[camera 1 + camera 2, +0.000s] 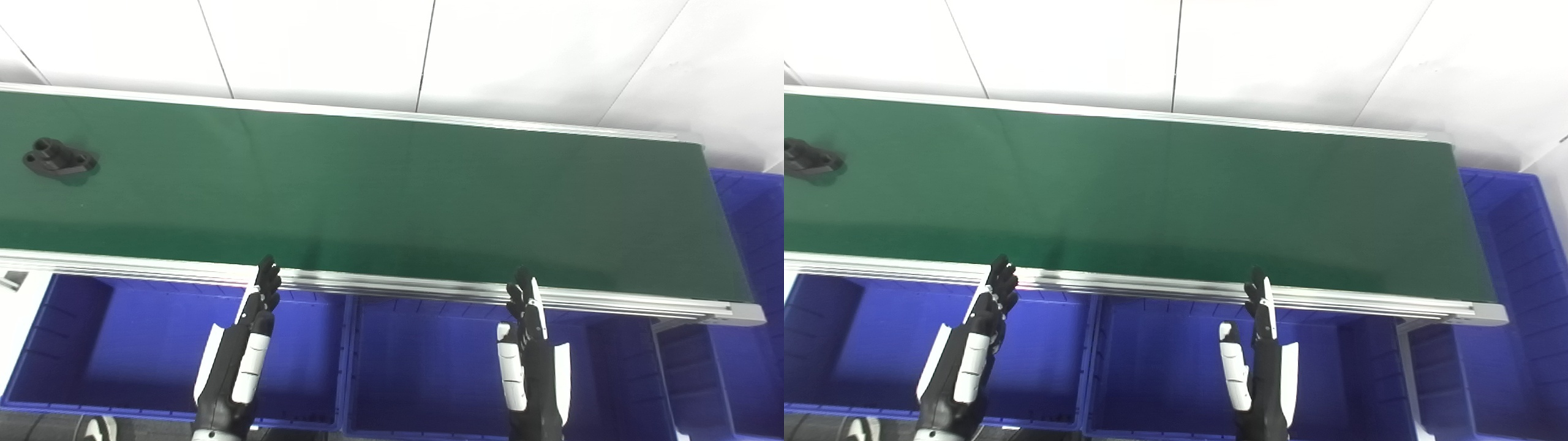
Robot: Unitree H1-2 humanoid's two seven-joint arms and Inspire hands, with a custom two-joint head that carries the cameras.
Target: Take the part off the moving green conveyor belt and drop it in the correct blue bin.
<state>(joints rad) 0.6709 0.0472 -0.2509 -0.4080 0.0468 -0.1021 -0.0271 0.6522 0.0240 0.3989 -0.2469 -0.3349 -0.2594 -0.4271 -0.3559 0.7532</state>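
A black part [58,158] with round holes lies on the green conveyor belt [380,196] at its far left; in the right eye view the part [807,159] is cut by the left edge. My left hand [245,343] is open and empty, fingers straight, held over the left blue bin [153,343] with its tips at the belt's near rail. My right hand [530,337] is open and empty too, over the middle blue bin [429,361], tips at the rail. Both hands are far from the part.
An aluminium rail [392,285] runs along the belt's near edge. A third blue bin [692,373] stands past the belt's right end. A white wall rises behind the belt.
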